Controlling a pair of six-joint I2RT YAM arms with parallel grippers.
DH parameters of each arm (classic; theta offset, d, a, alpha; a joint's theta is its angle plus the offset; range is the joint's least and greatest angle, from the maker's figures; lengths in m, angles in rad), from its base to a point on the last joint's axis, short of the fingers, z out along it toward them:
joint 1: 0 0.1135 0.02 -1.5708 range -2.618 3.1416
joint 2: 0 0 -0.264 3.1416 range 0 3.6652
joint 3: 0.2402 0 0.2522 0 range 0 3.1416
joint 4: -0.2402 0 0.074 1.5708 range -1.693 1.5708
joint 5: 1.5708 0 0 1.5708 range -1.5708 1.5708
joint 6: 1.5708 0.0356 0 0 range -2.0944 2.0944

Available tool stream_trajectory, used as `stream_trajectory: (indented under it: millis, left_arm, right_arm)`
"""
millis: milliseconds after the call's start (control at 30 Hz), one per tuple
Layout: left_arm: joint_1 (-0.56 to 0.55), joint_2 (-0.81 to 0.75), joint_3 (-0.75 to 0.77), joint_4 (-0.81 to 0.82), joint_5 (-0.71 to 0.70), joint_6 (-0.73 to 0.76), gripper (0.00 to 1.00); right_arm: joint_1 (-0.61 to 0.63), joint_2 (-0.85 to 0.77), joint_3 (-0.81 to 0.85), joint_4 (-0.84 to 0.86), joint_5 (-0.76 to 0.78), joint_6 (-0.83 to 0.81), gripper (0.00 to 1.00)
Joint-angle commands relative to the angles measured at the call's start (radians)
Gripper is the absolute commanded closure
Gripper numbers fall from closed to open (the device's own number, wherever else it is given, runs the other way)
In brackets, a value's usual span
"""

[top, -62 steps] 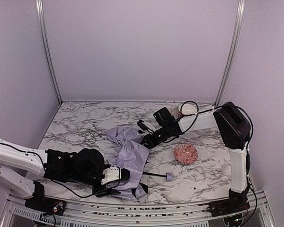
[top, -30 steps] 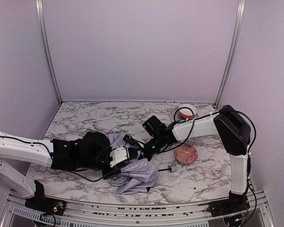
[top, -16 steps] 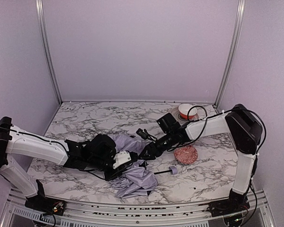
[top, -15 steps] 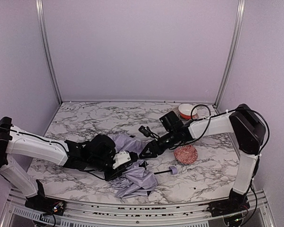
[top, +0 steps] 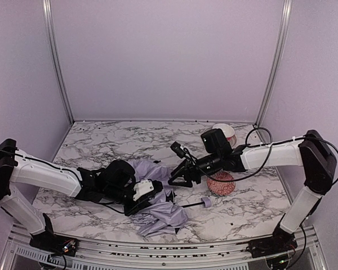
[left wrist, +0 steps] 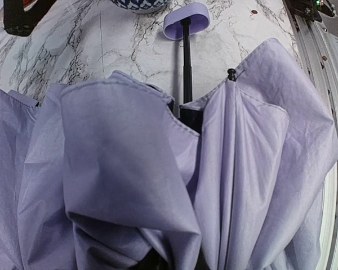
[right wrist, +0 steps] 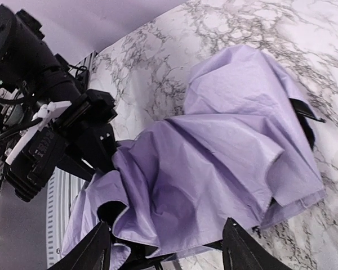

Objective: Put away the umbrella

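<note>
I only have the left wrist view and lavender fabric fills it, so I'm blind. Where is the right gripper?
Observer: The right gripper hangs over the far right side of the umbrella, jaws open.
Operator: Anything near that arm?
Observer: A red patterned bowl sits on the table, partly hidden by its wrist.
Operator: And my own gripper?
Observer: The left gripper is at the umbrella's left side, fabric hiding its jaws.

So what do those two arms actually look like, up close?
The left arm and right arm are white tubes with bulky black joints and wrists. Thin black cables loop along them. The right pincer is all black; the left pincer has a white block.
</note>
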Motion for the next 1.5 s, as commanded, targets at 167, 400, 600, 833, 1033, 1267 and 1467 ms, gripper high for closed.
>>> stream_trajectory:
  millis: [167, 400, 600, 833, 1033, 1267, 1467]
  left_arm:
    - [0.009, -0.025, -0.018, 0.008, -0.067, -0.041, 0.64]
    - [0.009, -0.176, -0.002, -0.033, -0.127, -0.063, 0.33]
    - [0.009, -0.272, -0.027, -0.027, -0.099, -0.053, 0.27]
    - [0.010, -0.169, -0.010, -0.058, -0.194, -0.067, 0.27]
    - [0.038, -0.028, 0.051, -0.021, -0.184, -0.130, 0.32]
    - [0.136, -0.163, -0.035, 0.140, -0.021, -0.183, 0.25]
    - [0.294, -0.202, -0.019, 0.136, -0.104, -0.332, 0.14]
  right_arm:
    - [0.116, 0.023, -0.022, 0.029, 0.002, -0.077, 0.33]
    - [0.067, -0.063, -0.033, -0.056, 0.065, -0.061, 0.35]
    - [0.040, -0.116, 0.026, -0.160, 0.145, -0.093, 0.37]
    - [0.171, -0.107, 0.035, -0.128, 0.148, -0.190, 0.33]
    - [0.179, -0.015, 0.063, -0.123, 0.245, -0.174, 0.35]
    - [0.184, 0.119, 0.013, -0.091, 0.262, -0.140, 0.40]
    - [0.182, 0.060, 0.057, -0.171, 0.260, -0.212, 0.38]
